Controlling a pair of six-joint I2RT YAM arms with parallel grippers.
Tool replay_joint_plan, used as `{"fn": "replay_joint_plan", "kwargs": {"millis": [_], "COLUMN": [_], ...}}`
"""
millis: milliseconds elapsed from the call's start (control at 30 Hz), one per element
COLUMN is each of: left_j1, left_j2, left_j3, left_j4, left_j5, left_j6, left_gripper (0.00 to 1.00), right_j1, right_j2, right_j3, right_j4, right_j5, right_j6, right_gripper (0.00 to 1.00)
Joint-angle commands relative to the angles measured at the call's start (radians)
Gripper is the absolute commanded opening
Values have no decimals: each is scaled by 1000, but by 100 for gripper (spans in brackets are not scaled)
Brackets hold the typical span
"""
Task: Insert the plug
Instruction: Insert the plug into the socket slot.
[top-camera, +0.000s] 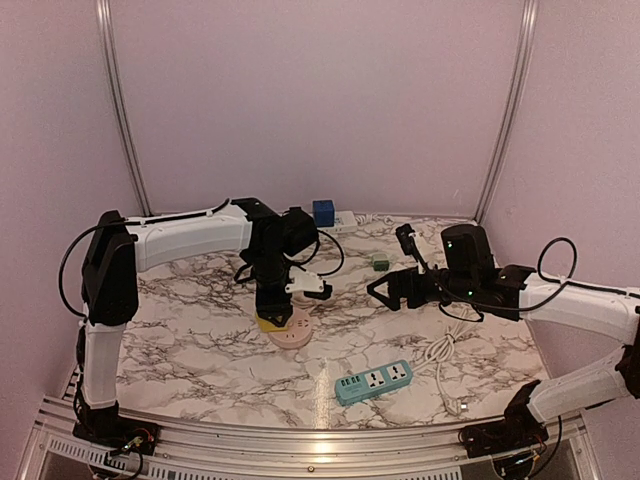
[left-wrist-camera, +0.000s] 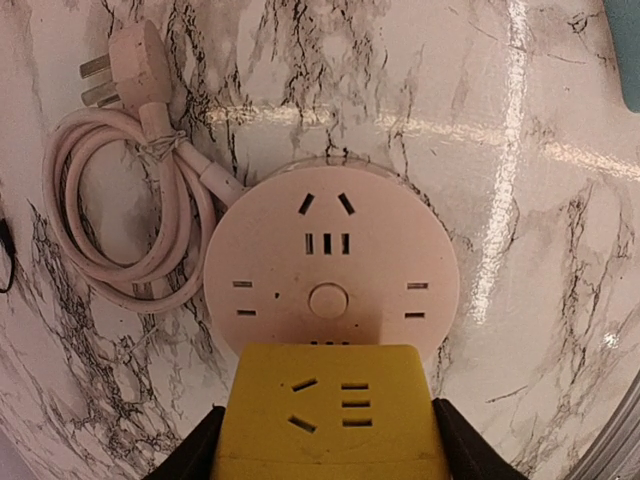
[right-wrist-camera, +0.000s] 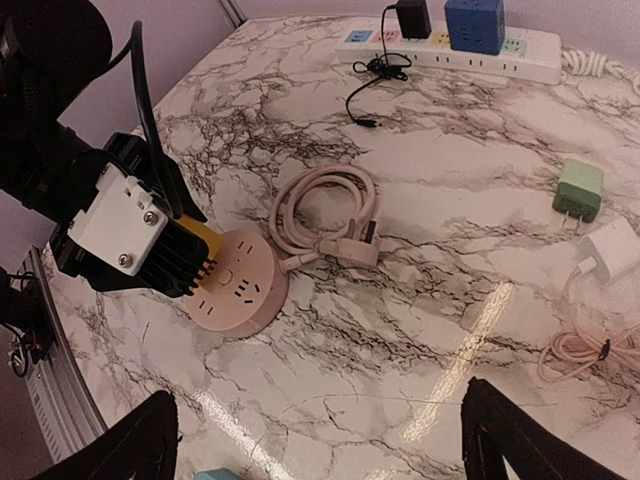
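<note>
Yellow cube-shaped plastic adapter (left-wrist-camera: 330, 410) pinched by left gripper (left-wrist-camera: 328, 458) over round pink socket hub (left-wrist-camera: 330, 262); right gripper (right-wrist-camera: 320, 445) jaws spread wide.

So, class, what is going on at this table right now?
The left tool grips a yellow plug and holds it at one edge of the round pink socket on the marble table. Whether its pins are in cannot be seen. The right tool hangs open and empty off to the side.

Your adapter (left-wrist-camera: 330, 425) sits over the round socket's (left-wrist-camera: 330, 260) edge, coiled cord (left-wrist-camera: 110, 240) beside it, power strip (top-camera: 373, 381) nearer the bases.
</note>
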Motion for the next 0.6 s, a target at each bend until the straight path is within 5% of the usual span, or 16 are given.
{"fn": "replay_joint_plan", "kwargs": {"millis": [0,567], "left_j1": [-2,-13], "left_j2": [22,80], "left_j3": [4,-20], "left_j4": [-4,-16], "left_j5": [-11,32], "left_j6": [-3,-15], "left_gripper": [19,16], "right_j1": [-5,-5], "right_j2": [-1,-8], "right_j3": [-1,11], "right_j4": [29,18], "right_j5": [-6,-9], "right_j6": [9,7], "right_gripper": [93,93]}}
